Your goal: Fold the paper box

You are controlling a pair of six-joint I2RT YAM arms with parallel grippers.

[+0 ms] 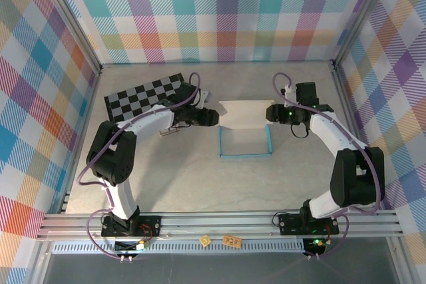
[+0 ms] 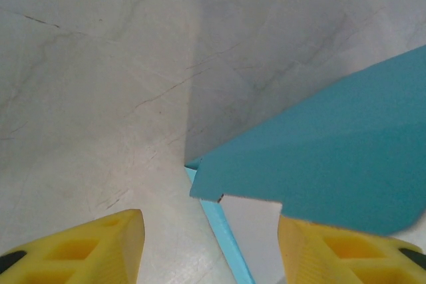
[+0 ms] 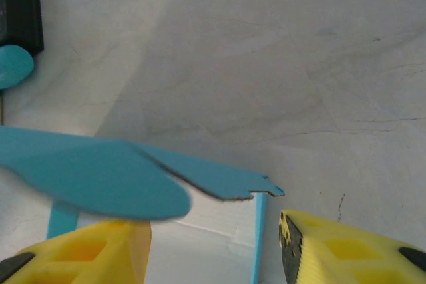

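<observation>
Mid-table, the paper box (image 1: 241, 115): shallow turquoise walls standing, whitish flap raised along the 12 o'clock edge. At the box's 9 o'clock, just beside that flap's corner, the left gripper (image 1: 213, 118), yellow fingers (image 2: 100, 244) spread wide, a turquoise panel overhanging the right-hand one, not pinched. At 3 o'clock, by the opposite corner, the right gripper (image 1: 269, 112), fingers (image 3: 346, 251) likewise apart, a blurred turquoise flap crossing in front. Out toward 10 o'clock, apart from the box, a checkered board (image 1: 143, 94) flat on the grey table (image 1: 200, 184)
</observation>
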